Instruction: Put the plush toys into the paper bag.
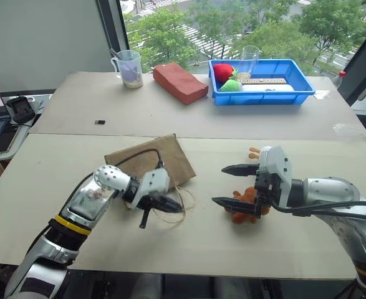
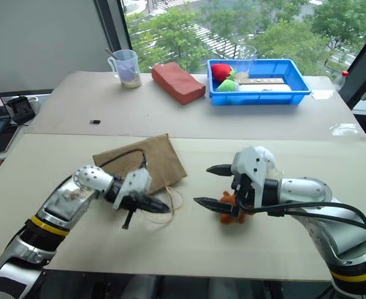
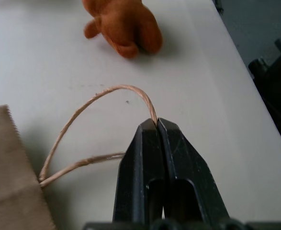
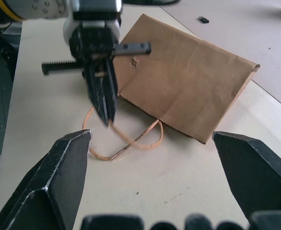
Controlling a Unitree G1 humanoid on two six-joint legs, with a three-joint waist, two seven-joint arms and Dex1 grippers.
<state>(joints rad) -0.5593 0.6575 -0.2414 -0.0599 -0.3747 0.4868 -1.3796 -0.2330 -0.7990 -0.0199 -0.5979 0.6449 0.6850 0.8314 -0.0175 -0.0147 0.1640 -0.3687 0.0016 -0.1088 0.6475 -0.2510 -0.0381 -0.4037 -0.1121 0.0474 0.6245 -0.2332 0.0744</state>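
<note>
On a pale table (image 1: 295, 249) by a window over trees, the paper bag (image 1: 151, 160) lies flat at centre, long axis running ten to four o'clock, mouth toward four, its cord handle (image 3: 106, 93) pinched by the left gripper (image 1: 173, 205), while the right gripper (image 1: 228, 185) stands spread above the reddish-brown plush toy (image 1: 245, 208) at the bag's three o'clock.

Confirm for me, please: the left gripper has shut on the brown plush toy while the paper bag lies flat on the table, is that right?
Not quite. The left gripper has shut on the paper bag's cord handle, not the brown plush toy, which lies apart from it; the left wrist view shows this. The paper bag does lie flat on the table.
</note>
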